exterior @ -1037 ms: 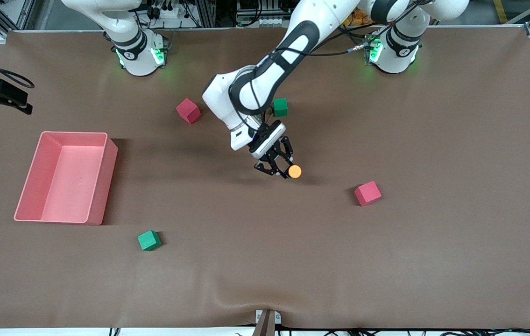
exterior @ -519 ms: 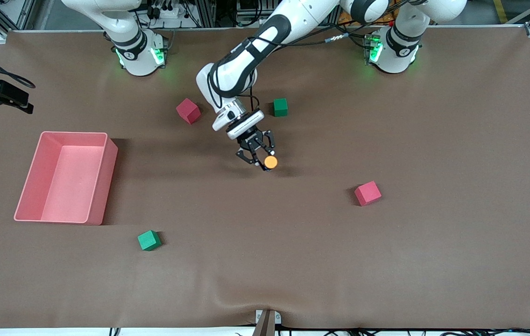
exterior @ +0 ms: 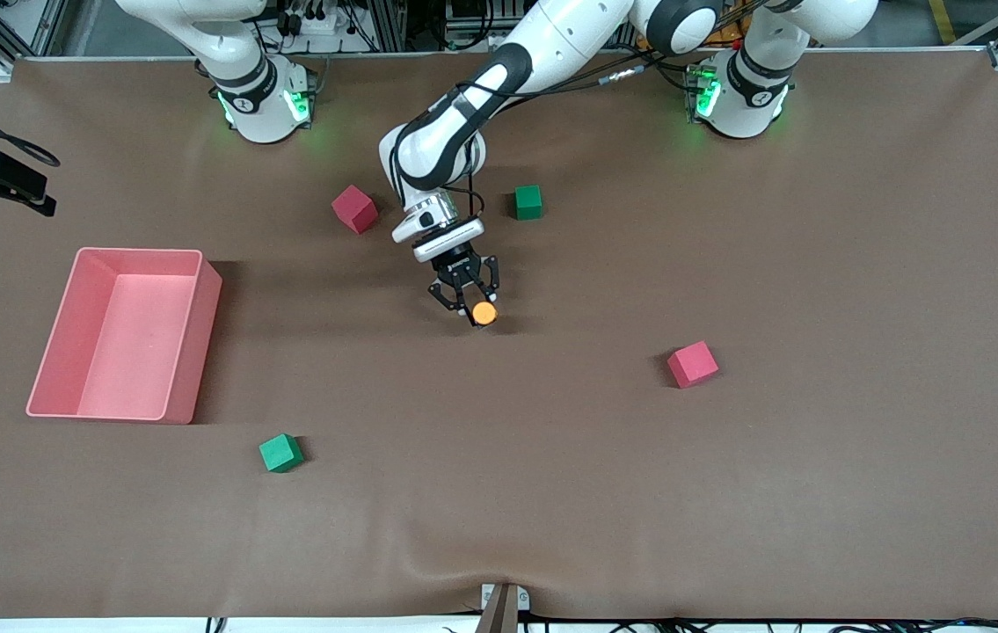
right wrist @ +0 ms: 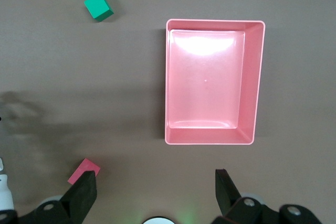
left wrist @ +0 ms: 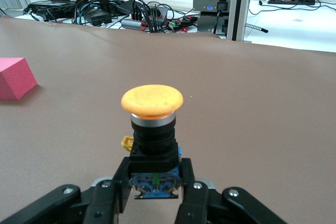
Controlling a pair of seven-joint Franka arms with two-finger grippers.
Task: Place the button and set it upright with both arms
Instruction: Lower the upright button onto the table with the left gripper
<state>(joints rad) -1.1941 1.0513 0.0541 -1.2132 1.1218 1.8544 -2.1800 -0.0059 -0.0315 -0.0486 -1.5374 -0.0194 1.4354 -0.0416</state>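
While my left end effector [left wrist: 156,203] grips its black base over mid-bench, I list the orange-capped push-button [left wrist: 153,124]: small, rigid, light, top-heavy; right end effector [right wrist: 157,195] waits agape.

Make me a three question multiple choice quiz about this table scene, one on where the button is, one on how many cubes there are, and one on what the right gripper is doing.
1. Where is the button?
A. in the pink bin
B. in the left gripper
C. on a green cube

2. How many cubes lie on the table?
A. four
B. two
C. six

3. What state is the right gripper in?
A. shut on a cube
B. shut on the button
C. open and empty

Answers:
1 B: the fingers clamp the button's black body in the left wrist view.
2 A: two red, two green.
3 C: its fingers stand wide apart to one side of the pink bin, holding nothing.
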